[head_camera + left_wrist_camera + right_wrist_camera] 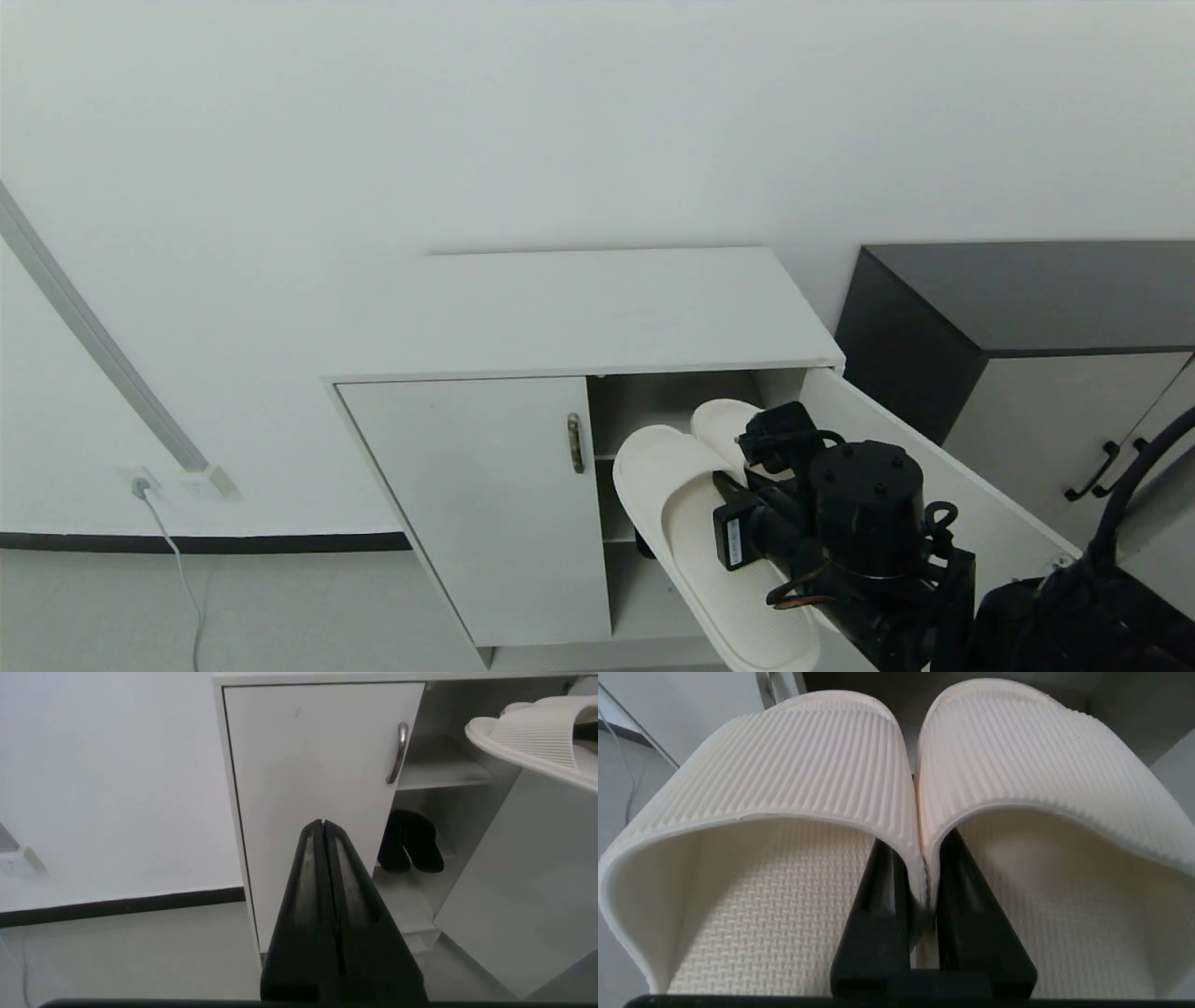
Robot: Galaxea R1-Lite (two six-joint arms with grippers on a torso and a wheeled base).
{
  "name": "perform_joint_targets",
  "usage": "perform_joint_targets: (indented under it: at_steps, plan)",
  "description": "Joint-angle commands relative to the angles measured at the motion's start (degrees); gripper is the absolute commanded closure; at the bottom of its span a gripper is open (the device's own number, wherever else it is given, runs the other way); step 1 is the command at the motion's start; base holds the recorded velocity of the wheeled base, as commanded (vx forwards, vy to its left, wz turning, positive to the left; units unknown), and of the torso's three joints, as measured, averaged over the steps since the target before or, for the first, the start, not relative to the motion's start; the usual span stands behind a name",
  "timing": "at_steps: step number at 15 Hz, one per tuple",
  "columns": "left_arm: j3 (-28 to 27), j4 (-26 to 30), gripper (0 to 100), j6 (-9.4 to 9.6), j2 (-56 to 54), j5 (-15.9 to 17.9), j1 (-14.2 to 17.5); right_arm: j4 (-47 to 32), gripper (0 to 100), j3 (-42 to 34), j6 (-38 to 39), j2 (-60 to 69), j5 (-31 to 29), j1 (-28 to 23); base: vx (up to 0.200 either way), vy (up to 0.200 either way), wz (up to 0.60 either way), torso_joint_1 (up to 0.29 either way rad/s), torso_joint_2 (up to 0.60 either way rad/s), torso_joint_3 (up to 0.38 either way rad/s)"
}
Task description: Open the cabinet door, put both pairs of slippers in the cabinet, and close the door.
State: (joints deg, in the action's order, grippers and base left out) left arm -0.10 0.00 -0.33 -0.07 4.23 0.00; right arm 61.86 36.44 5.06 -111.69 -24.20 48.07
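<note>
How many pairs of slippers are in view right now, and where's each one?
2. The white pair is clamped in the right tool, held in front of the open side of the cabinet. The black pair stands on a lower shelf inside. Others may be hidden behind the closed door.

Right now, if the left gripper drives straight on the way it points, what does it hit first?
Probably the cabinet's closed door: the left gripper, shut, points at its panel, not at the handle or the open side. Nothing shows between them, though depth is hard to judge.
</note>
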Motion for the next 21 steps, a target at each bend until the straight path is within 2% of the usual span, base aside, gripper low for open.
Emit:
perform_joint_targets:
  at_steps: [1, 11, 21]
  plan:
    - [0.0, 0.0, 100, -0.02, 0.1, 0.0, 0.0, -0.1, 100, -0.1, 0.0, -0.2, 0.0, 0.0, 0.000, 0.000, 0.00, -0.222, 0.56, 0.320]
    - [0.0, 0.0, 100, -0.02, 0.1, 0.0, 0.0, 0.0, 100, -0.1, 0.0, -1.0, 0.0, 0.0, 0.000, 0.000, 0.00, -0.200, 0.52, 0.317]
    - [-0.1, 0.0, 100, -0.20, 0.1, 0.0, 0.1, 1.0, 100, -0.1, 0.2, -1.9, 0.0, -0.3, 0.000, 0.000, 0.00, -0.123, 0.47, 0.342]
